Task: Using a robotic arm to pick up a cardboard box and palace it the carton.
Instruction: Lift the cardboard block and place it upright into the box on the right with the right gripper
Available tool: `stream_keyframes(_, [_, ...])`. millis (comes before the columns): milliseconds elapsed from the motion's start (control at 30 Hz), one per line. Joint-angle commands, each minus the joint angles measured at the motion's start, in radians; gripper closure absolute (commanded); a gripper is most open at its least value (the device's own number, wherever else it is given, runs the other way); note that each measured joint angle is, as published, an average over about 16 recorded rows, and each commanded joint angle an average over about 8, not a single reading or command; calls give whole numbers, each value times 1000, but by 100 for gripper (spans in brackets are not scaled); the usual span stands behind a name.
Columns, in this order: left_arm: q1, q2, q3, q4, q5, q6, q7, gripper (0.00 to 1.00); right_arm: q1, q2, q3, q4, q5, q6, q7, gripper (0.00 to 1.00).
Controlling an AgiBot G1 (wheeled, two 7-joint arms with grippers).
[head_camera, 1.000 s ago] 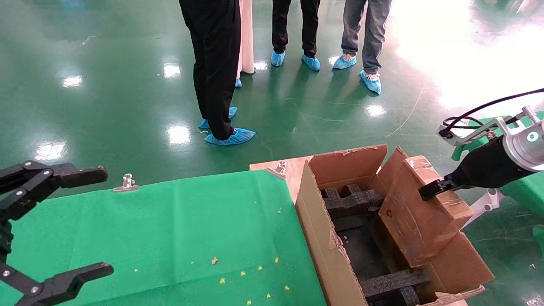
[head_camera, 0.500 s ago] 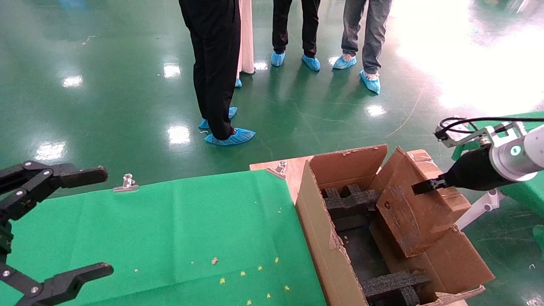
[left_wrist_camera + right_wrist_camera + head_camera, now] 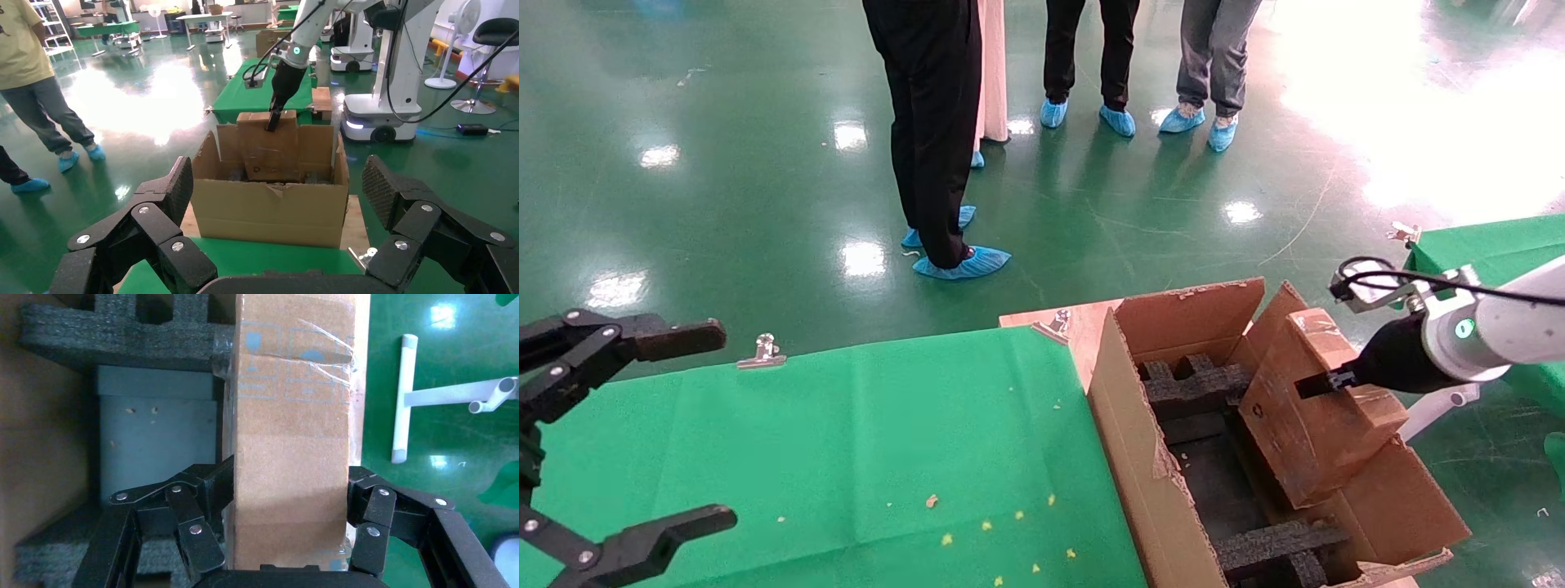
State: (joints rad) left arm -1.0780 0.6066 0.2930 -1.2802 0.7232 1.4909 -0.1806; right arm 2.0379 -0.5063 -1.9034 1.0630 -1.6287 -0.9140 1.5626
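The cardboard box (image 3: 1316, 408) is held tilted over the right side of the open carton (image 3: 1148, 465), its lower end already inside, above the black foam blocks (image 3: 1193, 384). It is clamped across its narrow sides by the right gripper (image 3: 287, 496) of the robotic arm (image 3: 1491, 331), as the right wrist view shows. The left gripper (image 3: 278, 214) is parked over the green table (image 3: 846, 441), with its fingers wide apart.

A risk is judged here: the box leans against the carton's right flap (image 3: 1397, 498), so it could catch on the torn edge or on the foam and jam crooked if it is released too soon. The grip is near one end only, so the box could also turn between the fingers.
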Motion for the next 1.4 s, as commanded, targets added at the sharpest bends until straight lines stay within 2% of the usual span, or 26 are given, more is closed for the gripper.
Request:
stream_keyframes(33, [0, 0, 0, 0, 0, 0, 0, 0, -15, -2, -8, 11, -19, 21, 23, 100])
stream_keyframes(300, [0, 0, 1, 0, 0, 0, 0, 0, -67, -28, -23, 12, -56, 88, 67, 100])
stream_keyframes(800, [0, -1, 1, 0, -1, -1, 1, 0, -187, -71, -40, -32, -45, 196, 69, 100])
stream_keyframes(1400, [-1, -1, 2, 0, -2, -1, 1, 0, -278, -106, -51, -95, 19, 208, -2, 100])
